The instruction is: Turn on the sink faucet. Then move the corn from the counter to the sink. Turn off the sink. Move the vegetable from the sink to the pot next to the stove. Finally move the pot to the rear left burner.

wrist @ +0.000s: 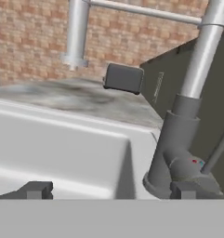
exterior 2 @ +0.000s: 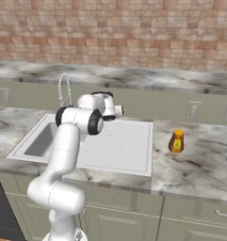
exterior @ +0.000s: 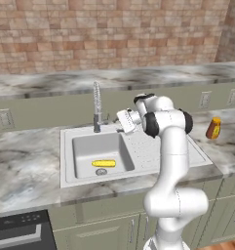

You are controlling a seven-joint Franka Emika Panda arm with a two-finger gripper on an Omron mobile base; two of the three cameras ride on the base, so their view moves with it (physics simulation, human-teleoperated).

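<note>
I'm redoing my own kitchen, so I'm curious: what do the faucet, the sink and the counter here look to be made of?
The faucet looks like brushed metal: grey, with a dull sheen along its tall neck. The sink seems matte white composite or enamel, plain and without glare, though the look leaves that open. The counter looks like polished marble or an imitation of it, pale with grey and brown veins.

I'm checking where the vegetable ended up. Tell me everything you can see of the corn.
The corn is a short yellow cob as the left base view shows it. It lies flat on the floor of the sink basin, crosswise, near the front wall and just behind the round drain. Nothing grips it, and it looks whole.
</note>
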